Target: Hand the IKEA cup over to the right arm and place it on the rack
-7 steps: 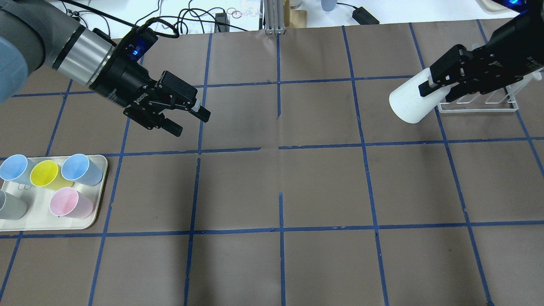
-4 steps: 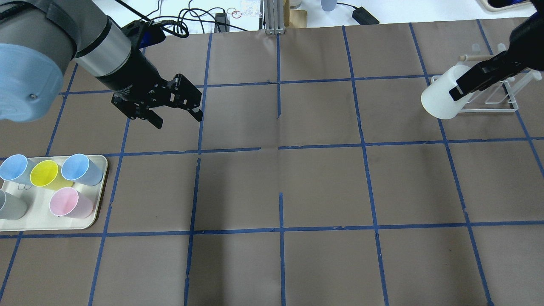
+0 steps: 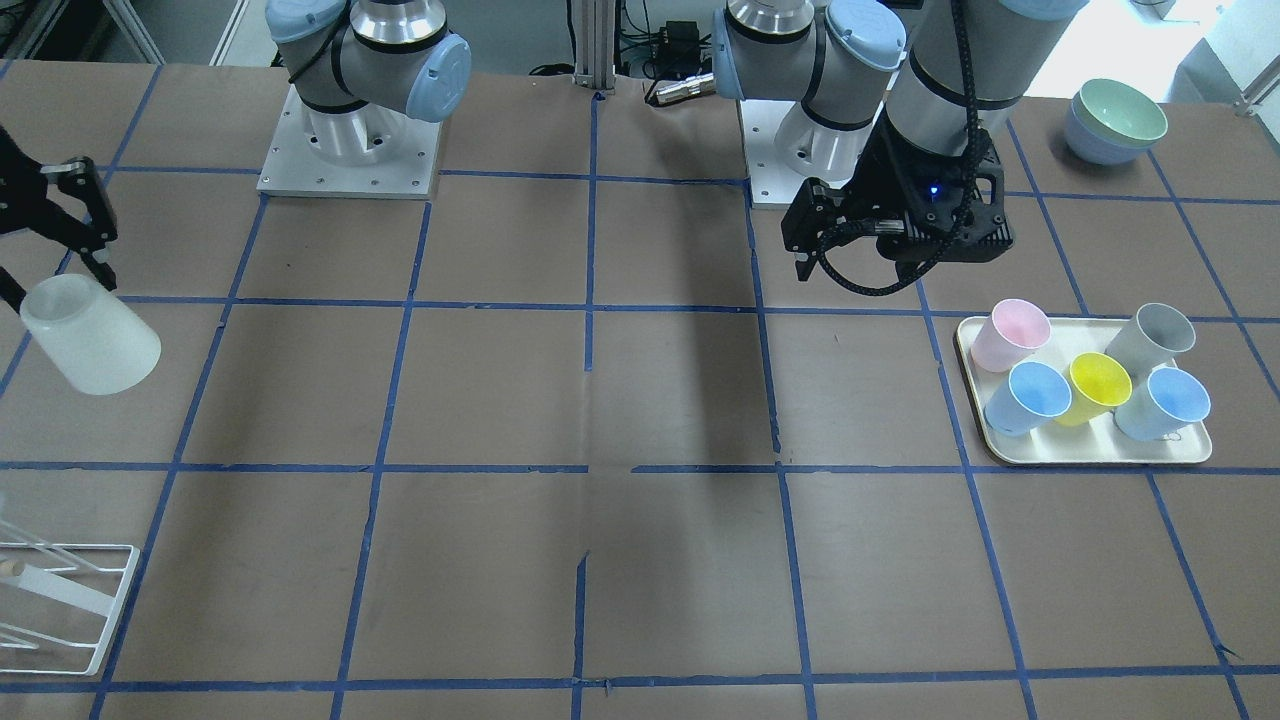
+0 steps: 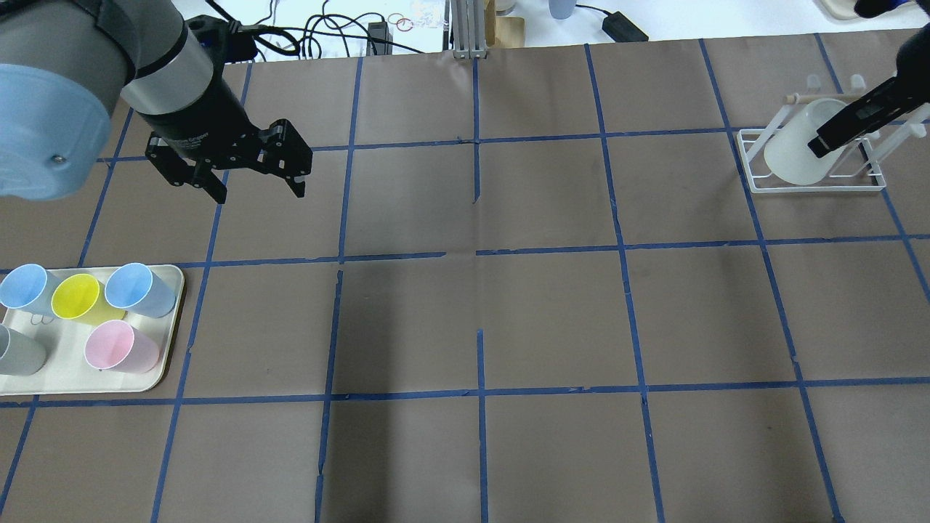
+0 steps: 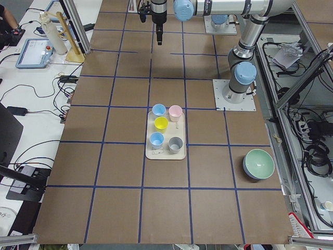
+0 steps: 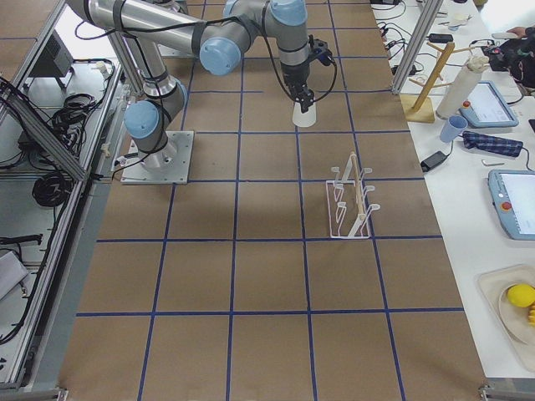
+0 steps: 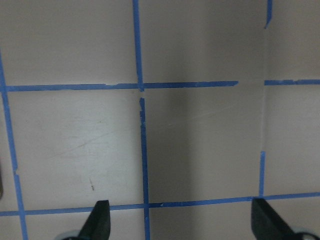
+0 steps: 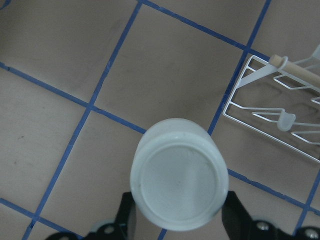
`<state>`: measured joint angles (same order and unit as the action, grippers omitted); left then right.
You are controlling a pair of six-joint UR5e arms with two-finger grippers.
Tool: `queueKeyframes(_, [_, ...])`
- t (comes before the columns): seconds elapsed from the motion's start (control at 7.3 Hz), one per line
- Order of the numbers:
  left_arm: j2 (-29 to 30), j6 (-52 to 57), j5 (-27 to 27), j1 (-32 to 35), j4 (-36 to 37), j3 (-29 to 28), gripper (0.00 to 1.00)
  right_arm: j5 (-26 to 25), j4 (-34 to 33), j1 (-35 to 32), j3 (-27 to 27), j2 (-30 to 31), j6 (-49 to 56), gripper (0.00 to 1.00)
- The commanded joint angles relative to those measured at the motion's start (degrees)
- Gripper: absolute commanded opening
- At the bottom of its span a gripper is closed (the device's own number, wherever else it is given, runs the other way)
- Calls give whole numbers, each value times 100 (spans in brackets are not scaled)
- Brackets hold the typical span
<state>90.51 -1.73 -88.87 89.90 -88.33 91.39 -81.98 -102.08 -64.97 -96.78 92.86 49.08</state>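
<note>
At the near left of the counter [image 4: 479, 319] we see a cream tray [image 4: 73, 367] holding five coloured cups [image 4: 120, 347]: two blue, one yellow, one pink and one grey, all standing mouth up.

Farther back, and just right of the tray, the left arm [image 4: 167, 80] hangs over the counter. Its jaws point down, spread wide with nothing between them. In its wrist view both fingertips [image 7: 97, 222] sit at the bottom edge, well apart, over bare counter.

The middle of the counter carries nothing that we can name.

At the far right, the right arm [image 6: 294, 54] has its jaws closed on the white cup [image 4: 795, 156], one finger on each side near the cup's narrow end. The cup is in the air, tilted, with its closed bottom toward the wrist camera and its wider mouth pointing away and down. It hangs just beside the white wire rack [image 6: 349, 205], which stands on the counter with a wooden-tipped peg along its top. In the wrist view the cup is apart from the rack's rods, with counter showing beneath it.
</note>
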Motion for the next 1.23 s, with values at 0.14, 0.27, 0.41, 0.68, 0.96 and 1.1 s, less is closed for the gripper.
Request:
queueKeyframes(0.14, [177, -4, 28, 1, -123, -270, 100, 401, -189, 669, 19, -355, -144, 0])
queueKeyframes(0.27, [116, 66, 28, 9, -106, -183, 100, 402, -546, 714, 27, -608, -136, 0])
queueKeyframes(0.41, [63, 67, 28, 18, -97, -165, 100, 393, -811, 714, 36, -759, -127, 0])
queueKeyframes(0.68, [19, 58, 28, 18, -71, -147, 100, 402, -1057, 828, 63, -944, -118, 0])
queueKeyframes(0.96, [28, 58, 19, 18, -53, -147, 100, 402, -1375, 846, 54, -1147, -127, 0])
queueKeyframes(1.1, [28, 58, 28, 10, -53, -147, 100, 402, -1541, 846, 54, -1243, -127, 0])
